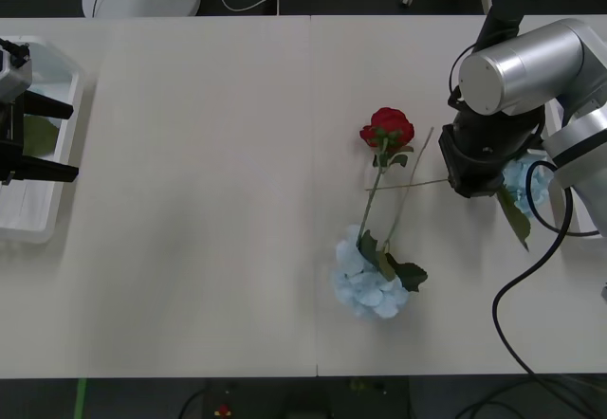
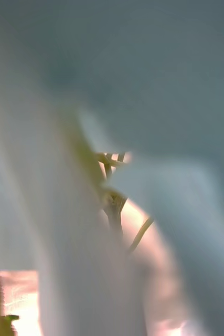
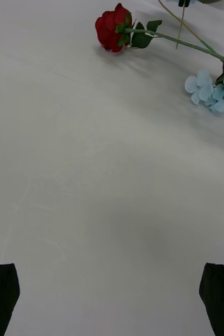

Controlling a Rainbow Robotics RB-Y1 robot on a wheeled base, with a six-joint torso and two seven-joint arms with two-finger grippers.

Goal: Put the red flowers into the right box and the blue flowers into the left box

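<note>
Right gripper (image 1: 482, 184) lifting blue flower (image 1: 527, 184) at right edge, jaws shut; left gripper (image 3: 112, 294) waiting wide open over left box (image 1: 59, 168); rose (image 1: 387, 129) lying centre.

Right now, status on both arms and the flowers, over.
Left gripper open, parked by left box. Right gripper low beside a blue flower, jaws shut. Red rose and another blue flower lie mid-table, stems crossed.
</note>
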